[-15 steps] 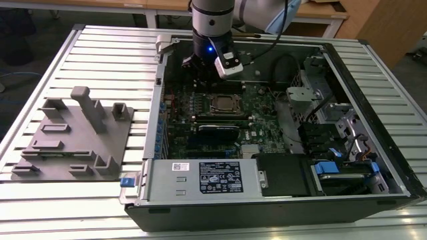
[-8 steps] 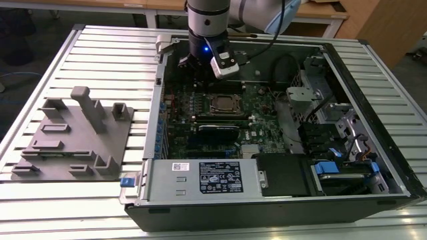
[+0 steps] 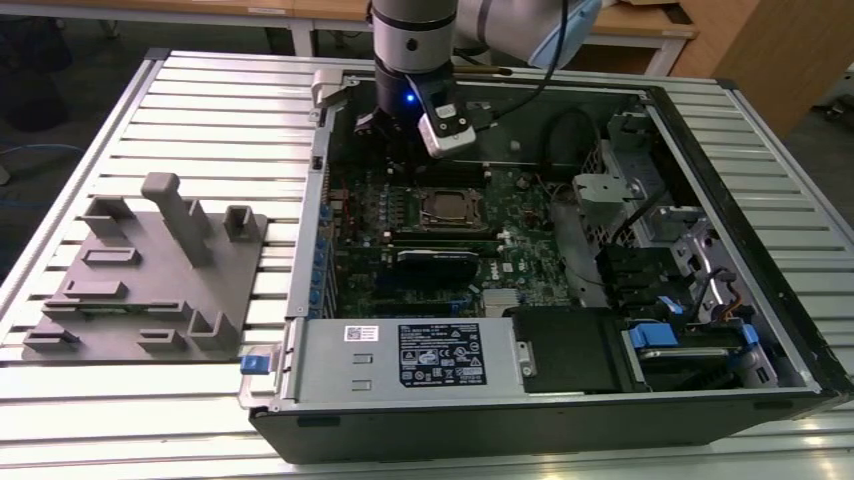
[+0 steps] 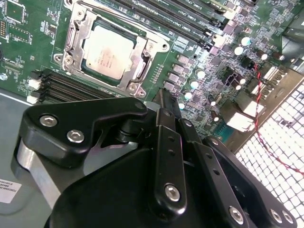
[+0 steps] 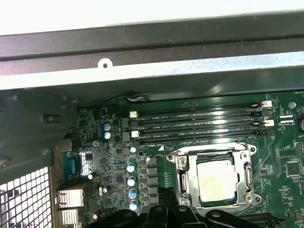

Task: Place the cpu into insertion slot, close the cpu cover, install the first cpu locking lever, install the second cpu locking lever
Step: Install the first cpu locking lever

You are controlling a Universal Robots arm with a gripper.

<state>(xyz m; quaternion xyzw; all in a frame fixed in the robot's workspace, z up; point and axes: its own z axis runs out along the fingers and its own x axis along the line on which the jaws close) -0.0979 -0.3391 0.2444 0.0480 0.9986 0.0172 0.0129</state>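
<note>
The tool [image 4: 167, 102] hovers empty, jaws seemingly drawn narrow, just beyond the far side of the insertion slot [image 5: 240, 183], where the cpu [image 4: 108, 51] lies under the closed cpu cover [image 4: 142, 61]. Lever work, I judge, wants pressure on the wire alone; memory slots [image 5: 199, 124] crowd the socket's near and far sides.

An open computer case [image 3: 534, 420] lies on the table [image 3: 214, 110] across the centre and right of the exterior view, with a moulded fixture plate [image 3: 134, 290] beside it at the left of the frame. Inside the case, the motherboard [image 3: 400, 270] lies in the centre, the power supply [image 3: 400, 357] below it and drive bays [image 3: 667, 300] to its right. The cpu [image 3: 447, 208] sits in the insertion slot [image 5: 193, 183] at the board's upper middle, the cpu cover [image 5: 185, 175] framing it, with the robot arm [image 3: 414, 40] directly above in the frame.
</note>
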